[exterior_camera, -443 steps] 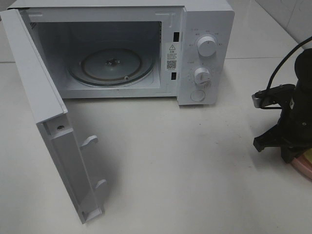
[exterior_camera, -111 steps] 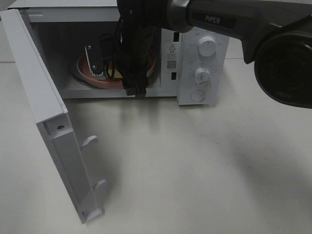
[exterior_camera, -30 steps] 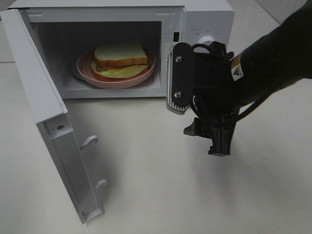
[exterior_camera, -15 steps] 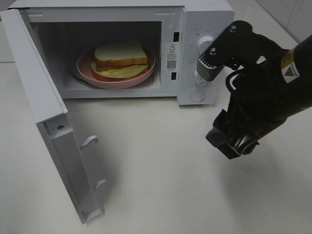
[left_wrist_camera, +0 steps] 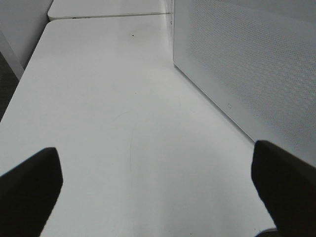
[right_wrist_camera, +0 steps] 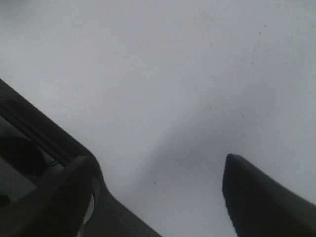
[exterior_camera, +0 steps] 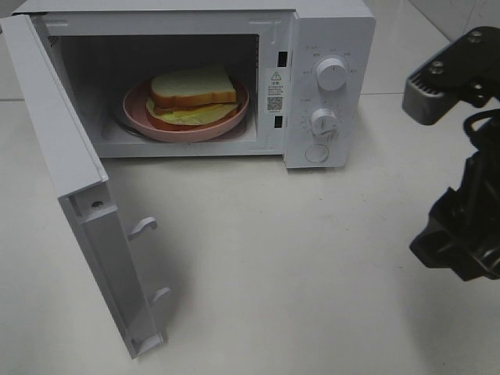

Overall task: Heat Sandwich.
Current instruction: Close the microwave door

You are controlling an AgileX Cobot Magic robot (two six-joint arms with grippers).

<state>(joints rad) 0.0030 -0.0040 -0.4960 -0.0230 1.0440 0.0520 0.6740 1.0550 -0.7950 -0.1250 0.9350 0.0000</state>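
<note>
Right now I'm seeing the sandwich (exterior_camera: 193,90) sitting on the pink plate (exterior_camera: 137,106) inside the microwave (exterior_camera: 328,31), on the glass turntable (exterior_camera: 119,125) in the middle of the cavity. Its white bread top is facing up, with yellowish-green and red filling showing along the front edge. The microwave door (exterior_camera: 74,180) is standing wide open, swinging out from the microwave's left side toward the front. On the control panel to the right of the cavity, the upper knob (exterior_camera: 331,74) is sitting above the lower knob (exterior_camera: 323,121), with the round button (exterior_camera: 316,153) below both.

The right arm (exterior_camera: 462,226) is hanging over the white table (exterior_camera: 273,258), off to the right of the microwave and well apart from it. The right gripper (right_wrist_camera: 155,165) is showing its two dark fingers (right_wrist_camera: 256,197) spread wide, with bare table between them. The left gripper (left_wrist_camera: 155,170) is likewise gaping, its fingers (left_wrist_camera: 29,190) far apart over the table, looking along the microwave's open door.
</note>
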